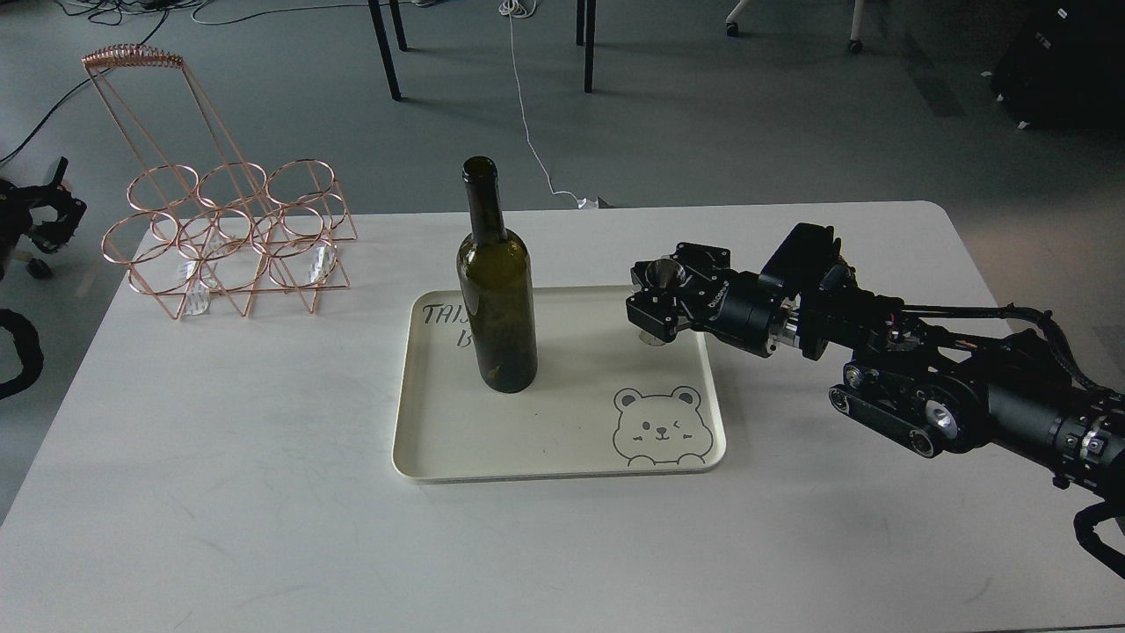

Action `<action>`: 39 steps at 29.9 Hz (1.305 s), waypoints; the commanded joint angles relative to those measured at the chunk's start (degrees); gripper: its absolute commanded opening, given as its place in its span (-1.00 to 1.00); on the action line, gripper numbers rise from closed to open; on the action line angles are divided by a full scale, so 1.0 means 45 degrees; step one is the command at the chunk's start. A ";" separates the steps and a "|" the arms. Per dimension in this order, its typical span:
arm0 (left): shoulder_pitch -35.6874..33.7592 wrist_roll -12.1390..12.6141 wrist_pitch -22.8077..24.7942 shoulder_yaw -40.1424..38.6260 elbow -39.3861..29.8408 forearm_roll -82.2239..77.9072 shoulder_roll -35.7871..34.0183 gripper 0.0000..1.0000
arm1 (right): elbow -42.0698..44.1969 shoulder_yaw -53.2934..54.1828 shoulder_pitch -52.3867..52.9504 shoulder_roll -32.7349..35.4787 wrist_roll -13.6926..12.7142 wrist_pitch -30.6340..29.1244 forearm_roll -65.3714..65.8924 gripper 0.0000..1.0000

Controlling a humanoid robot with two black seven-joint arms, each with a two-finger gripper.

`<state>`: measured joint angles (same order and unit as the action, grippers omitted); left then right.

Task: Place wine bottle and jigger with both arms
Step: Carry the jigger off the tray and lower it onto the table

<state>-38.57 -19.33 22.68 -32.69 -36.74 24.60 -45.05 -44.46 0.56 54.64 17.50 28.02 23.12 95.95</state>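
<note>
The dark olive-green wine bottle (497,290) stands upright on the left half of a cream tray (527,440). My right gripper (655,303) is shut on the steel jigger (661,274) and holds it above the tray's right rear part; only the jigger's upper cup and a bit of its foot show between the black fingers. My left arm is only a dark shape at the far left edge, off the table; its gripper (48,215) is small and dark, so its fingers cannot be told apart.
A copper wire bottle rack (224,233) stands at the table's back left. The tray has a bear drawing (659,426) at its front right. The white table (220,492) spreads around the tray. Chair legs and cables lie on the floor behind.
</note>
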 commanded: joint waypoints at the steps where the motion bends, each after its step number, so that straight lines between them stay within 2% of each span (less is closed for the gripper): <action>1: -0.0002 0.0000 0.0018 -0.0001 0.0000 0.0001 -0.0184 0.97 | -0.0138 0.0558 0.0085 0.0485 -0.0003 0.0038 -0.0013 -0.80; 13: -0.0002 0.0000 -0.0041 -0.0001 -0.0098 0.0001 -0.0322 0.97 | -0.1604 0.1711 -0.0498 0.3706 -0.0003 0.0096 -0.0091 -0.81; 21: -0.0022 0.0019 -0.0060 -0.0001 -0.0098 0.0001 -0.0322 0.97 | -0.1565 0.2103 -0.2139 0.4841 -0.0003 0.0388 -0.2082 -0.81; 39: -0.0022 0.0019 -0.0060 0.0018 -0.0118 0.0001 -0.0341 0.97 | -0.0647 0.2006 -0.3391 0.4119 -0.0003 0.1084 -0.3099 -0.80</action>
<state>-38.69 -19.26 22.38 -32.65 -37.27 24.59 -46.50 -47.98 9.70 39.57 36.50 28.00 27.98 82.03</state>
